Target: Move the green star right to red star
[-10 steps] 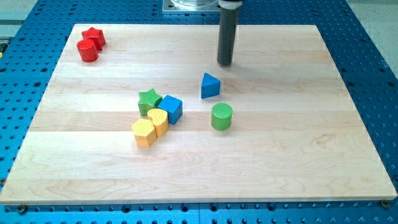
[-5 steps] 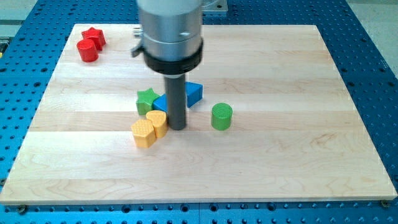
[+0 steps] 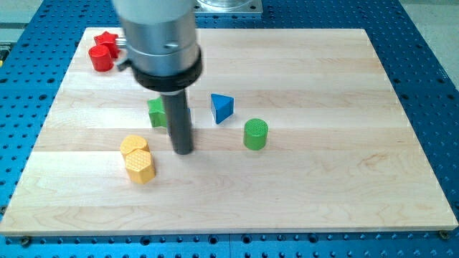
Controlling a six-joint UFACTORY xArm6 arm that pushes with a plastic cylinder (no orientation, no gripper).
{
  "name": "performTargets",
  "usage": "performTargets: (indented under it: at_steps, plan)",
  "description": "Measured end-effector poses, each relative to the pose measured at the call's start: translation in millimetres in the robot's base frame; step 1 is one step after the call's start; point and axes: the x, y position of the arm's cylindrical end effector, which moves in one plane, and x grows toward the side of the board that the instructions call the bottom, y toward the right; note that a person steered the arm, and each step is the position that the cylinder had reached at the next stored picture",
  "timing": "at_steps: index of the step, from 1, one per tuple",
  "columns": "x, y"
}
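Sitting left of centre on the board, the small green plastic star (image 3: pixel 155 112) is half hidden behind the dark rod, so only its left side shows. My tip (image 3: pixel 183 150) is down on the wood just right of it and a bit toward the bottom edge; can't tell if the rod touches the star. No jaws on this tool, just a plain narrow rod holding nothing.

Target, the red plastic star (image 3: pixel 107 38), is way off in the top-left corner, w/ a red plastic cylinder (image 3: pixel 100 58) touching it on the bottom-left side. Well apart from the green star.

Handling guess: light, rigid piece, should slide easy on smooth wood, but the star points may make it spin if hit off-centre. Best contact looks like its bottom-right side, pushing up and left.

Around it: two yellow plastic blocks (image 3: pixel 136 159) touching each other toward the bottom-left, a blue plastic triangular block (image 3: pixel 221 107) right of the rod, a green plastic cylinder (image 3: pixel 255 134) further right. All on the pale wooden board (image 3: pixel 344 186).
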Motion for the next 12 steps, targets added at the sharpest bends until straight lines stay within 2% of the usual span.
performTargets:
  at_steps: [1,3,4,5,7,8,9,11,12]
  plan:
    - [-16,-7]
    - [-61,-73]
    - [-63,-92]
    - [-89,-96]
    - [-134,-74]
    - [-131,-30]
    - [-145,-42]
    - [-188,-128]
    - [-192,-147]
